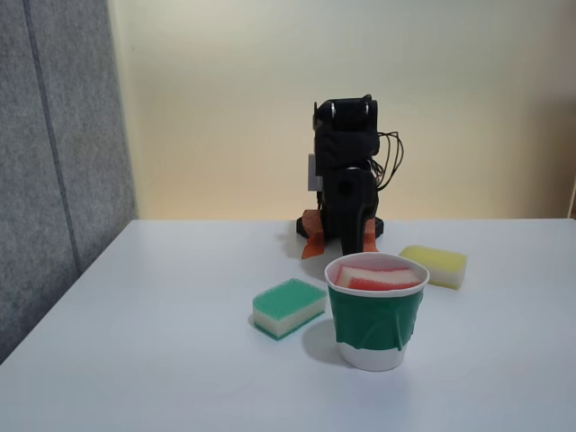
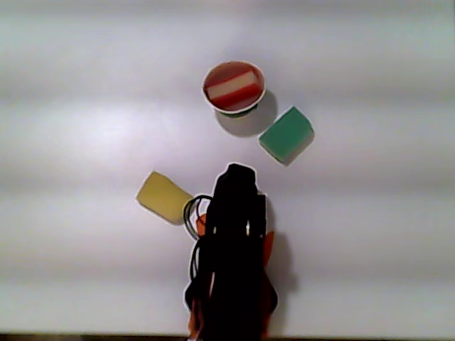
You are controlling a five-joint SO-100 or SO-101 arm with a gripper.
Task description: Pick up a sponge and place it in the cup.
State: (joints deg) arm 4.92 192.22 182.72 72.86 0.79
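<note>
The arm (image 1: 346, 171) is folded upright over its base at the back of the surface (image 1: 162, 360), well apart from the cup. Its end effector is tucked somewhere in that dark mass, and neither view makes out the fingers, so whether it stands wide or narrow cannot be told; nothing can be seen in its grip.

In front of the arm stands the cup (image 1: 376, 324), upright, and the sponge (image 1: 380, 278) already lies inside it, tilted, its red top and cream edge showing at the rim. From above, the sponge (image 2: 232, 87) spans nearly the whole mouth of the cup (image 2: 254, 104).

The task looks done. The sponge appears light, soft and springy; a hold across its short sides, on the foam below the scouring layer, would likely serve best, and the paper cup could tip easily if nudged.

The green sponge (image 1: 289, 306) lies just beside the cup, the yellow sponge (image 1: 434, 265) a little farther back.
</note>
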